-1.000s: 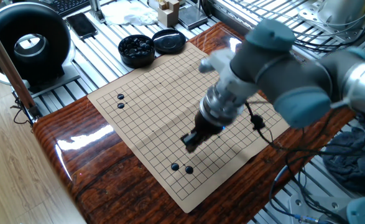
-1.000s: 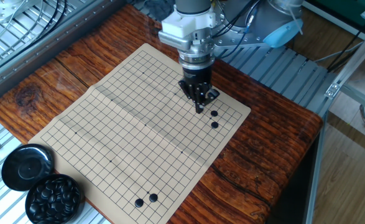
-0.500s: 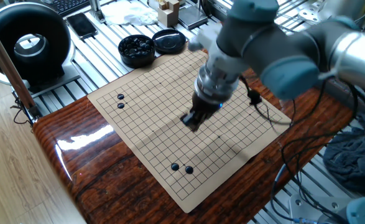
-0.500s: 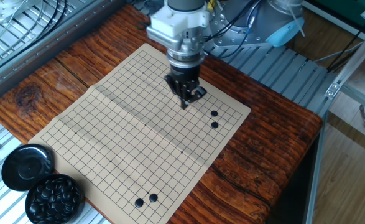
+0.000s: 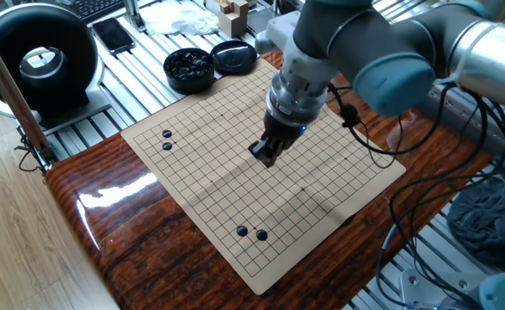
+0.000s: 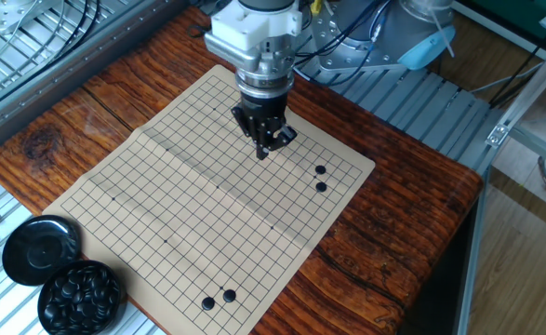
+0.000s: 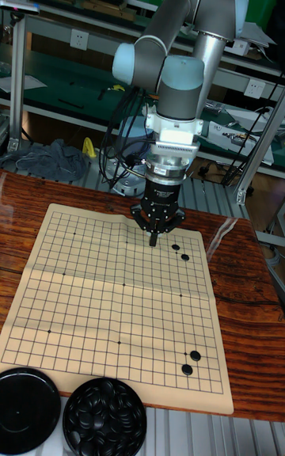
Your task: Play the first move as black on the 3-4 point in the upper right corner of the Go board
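Gripper (image 6: 262, 152) over the Go board (image 6: 161, 214), fingertips pressed together, no stone visible between them.

Vs 1 s ago: gripper has shifted away from the stone pair (image 6: 320, 179) near the board's right edge, toward mid-board; all four stones unmoved. It points straight down, tip well above the grid, not touching it. The other fixed view shows the second stone pair (image 6: 218, 300) at the near corner, the bowl of black stones (image 6: 80, 298) and its lid (image 6: 40, 249) off the near-left corner. One fixed view hides part of the board behind the arm, but adds the black round device (image 5: 37, 53) at far left. Tall view: board's long axis runs near-to-far, bowl (image 7: 104, 418) at the near edge.
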{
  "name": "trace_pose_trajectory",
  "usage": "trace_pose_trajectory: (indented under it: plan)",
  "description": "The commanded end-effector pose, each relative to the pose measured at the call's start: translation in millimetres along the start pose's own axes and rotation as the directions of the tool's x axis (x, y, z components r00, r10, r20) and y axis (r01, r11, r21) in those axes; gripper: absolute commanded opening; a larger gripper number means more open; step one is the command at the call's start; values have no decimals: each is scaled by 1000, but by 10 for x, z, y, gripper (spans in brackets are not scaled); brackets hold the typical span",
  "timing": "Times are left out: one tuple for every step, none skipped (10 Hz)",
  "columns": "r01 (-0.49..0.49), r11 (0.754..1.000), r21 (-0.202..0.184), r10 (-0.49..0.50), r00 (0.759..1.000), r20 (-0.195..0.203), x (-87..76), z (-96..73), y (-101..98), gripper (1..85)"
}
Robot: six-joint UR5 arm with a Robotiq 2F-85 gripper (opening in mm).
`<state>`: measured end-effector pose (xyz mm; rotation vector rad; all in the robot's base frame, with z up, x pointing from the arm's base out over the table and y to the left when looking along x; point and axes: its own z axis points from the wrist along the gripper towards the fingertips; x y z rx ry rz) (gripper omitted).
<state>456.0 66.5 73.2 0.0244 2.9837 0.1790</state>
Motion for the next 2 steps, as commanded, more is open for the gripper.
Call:
trace_pose_trajectory:
  plan:
    - [-2,999,-42,2,1000,-8,-48,-9,90,13]
    - [5,999,-45,-6,1000,-14,-51,12,102,13]
